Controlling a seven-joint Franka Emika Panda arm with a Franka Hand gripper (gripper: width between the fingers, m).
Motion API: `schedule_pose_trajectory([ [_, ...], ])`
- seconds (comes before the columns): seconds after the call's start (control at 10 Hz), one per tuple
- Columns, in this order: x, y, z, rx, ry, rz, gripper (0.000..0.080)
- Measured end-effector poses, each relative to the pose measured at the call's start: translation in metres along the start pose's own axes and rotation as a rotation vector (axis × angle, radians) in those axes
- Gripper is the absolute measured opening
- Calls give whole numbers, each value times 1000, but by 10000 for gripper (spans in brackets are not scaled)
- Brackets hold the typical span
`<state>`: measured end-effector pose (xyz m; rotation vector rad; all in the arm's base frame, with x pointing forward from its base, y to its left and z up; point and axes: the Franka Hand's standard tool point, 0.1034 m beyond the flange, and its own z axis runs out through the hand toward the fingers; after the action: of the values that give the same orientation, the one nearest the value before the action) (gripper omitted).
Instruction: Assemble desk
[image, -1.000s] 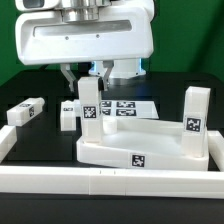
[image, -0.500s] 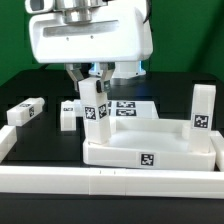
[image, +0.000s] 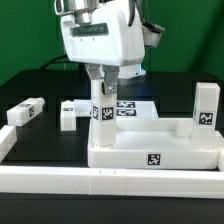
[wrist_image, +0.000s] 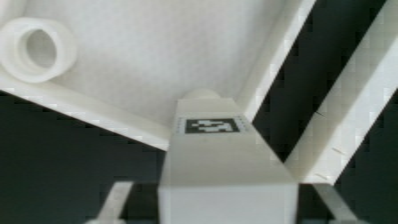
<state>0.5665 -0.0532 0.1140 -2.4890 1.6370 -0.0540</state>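
The desk's white tray-like tabletop lies near the front rail, tag on its front wall. One white tagged leg stands upright on its corner at the exterior view's left. My gripper hangs straight above that leg. In the wrist view the leg sits between my fingers, and the gripper is closed on it. A second leg stands upright on the tabletop's far corner at the exterior view's right. A round socket shows in the tabletop.
Two loose white legs lie on the black table at the exterior view's left. The marker board lies flat behind the tabletop. A long white border rail runs along the front, with a side piece at the left.
The arm has moved toward the exterior view's right, and the leg and tabletop shifted the same way. The jaws have stayed closed on the leg's sides.
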Motion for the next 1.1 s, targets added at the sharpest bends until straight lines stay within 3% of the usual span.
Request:
schedule_pose_trajectory([
  [0.1, 0, 0, 0, 0, 0, -28, 362],
  [0.2, -1, 0, 0, 0, 0, -72, 545],
  [0.3, -1, 0, 0, 0, -1, -132, 545],
  [0.4, 0, 0, 0, -1, 0, -243, 628],
  [0.7, -1, -1, 0, -5, 3, -560, 648],
  [1.1, -4, -5, 0, -30, 15, -940, 649],
])
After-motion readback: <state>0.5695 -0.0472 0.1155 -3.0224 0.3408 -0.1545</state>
